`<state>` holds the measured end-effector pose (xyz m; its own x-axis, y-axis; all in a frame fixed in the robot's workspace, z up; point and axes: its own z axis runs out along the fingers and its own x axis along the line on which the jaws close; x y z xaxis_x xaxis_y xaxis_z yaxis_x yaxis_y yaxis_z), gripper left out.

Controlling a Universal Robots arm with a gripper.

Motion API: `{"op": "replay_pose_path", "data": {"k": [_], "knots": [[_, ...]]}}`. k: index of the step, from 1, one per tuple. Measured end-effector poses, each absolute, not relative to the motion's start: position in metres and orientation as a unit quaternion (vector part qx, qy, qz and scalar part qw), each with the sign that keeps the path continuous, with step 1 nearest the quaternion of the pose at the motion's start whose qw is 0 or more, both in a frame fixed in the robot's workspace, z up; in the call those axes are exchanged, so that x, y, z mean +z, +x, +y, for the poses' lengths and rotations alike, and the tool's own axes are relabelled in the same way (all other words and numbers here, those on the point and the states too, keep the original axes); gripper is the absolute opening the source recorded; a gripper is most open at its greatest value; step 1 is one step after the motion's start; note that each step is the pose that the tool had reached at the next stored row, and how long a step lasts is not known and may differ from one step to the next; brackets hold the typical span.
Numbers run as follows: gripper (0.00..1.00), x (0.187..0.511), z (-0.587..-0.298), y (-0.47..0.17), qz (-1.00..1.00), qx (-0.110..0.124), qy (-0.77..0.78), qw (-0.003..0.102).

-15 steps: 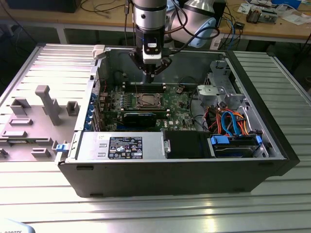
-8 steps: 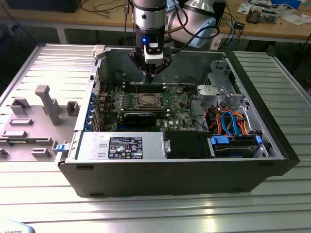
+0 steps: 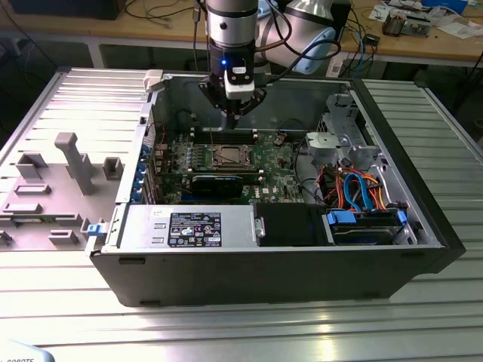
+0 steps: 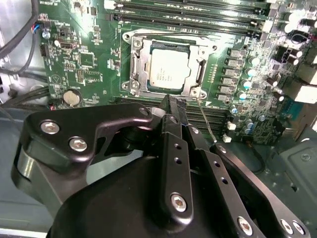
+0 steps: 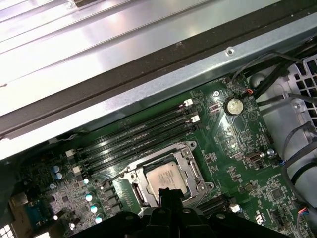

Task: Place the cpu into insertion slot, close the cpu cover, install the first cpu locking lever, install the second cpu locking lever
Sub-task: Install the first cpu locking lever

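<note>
The cpu (image 4: 169,67) lies flat in the insertion slot (image 4: 128,35) on the green board, silver top up. The cpu cover (image 4: 140,67) lies down around it as a silvery frame. A thin wire locking lever (image 4: 205,119) sticks up at an angle from one corner of the socket. My gripper (image 4: 174,104) hangs above the socket's edge, shut and with nothing in it. In the exterior view the gripper (image 3: 232,121) is above and just behind the cpu (image 3: 226,157). In the first wrist view the fingertips (image 5: 168,194) sit just over the cpu (image 5: 166,177).
Long memory slots (image 4: 198,10) run beside the socket, and a coin battery (image 4: 73,96) lies on the board. A black card with a green stripe (image 3: 217,183) stands in front of the socket. Drive cage and cables (image 3: 355,188) fill the exterior view's right. Case walls (image 3: 249,264) surround everything.
</note>
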<state>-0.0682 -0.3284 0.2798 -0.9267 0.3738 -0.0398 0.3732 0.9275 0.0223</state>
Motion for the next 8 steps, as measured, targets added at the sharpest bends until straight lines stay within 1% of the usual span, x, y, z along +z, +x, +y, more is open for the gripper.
{"op": "replay_pose_path", "data": {"k": [8], "knots": [[0.11, 0.2798, -0.3284, -0.0689, 0.994, 0.009, 0.109, 0.021]]}}
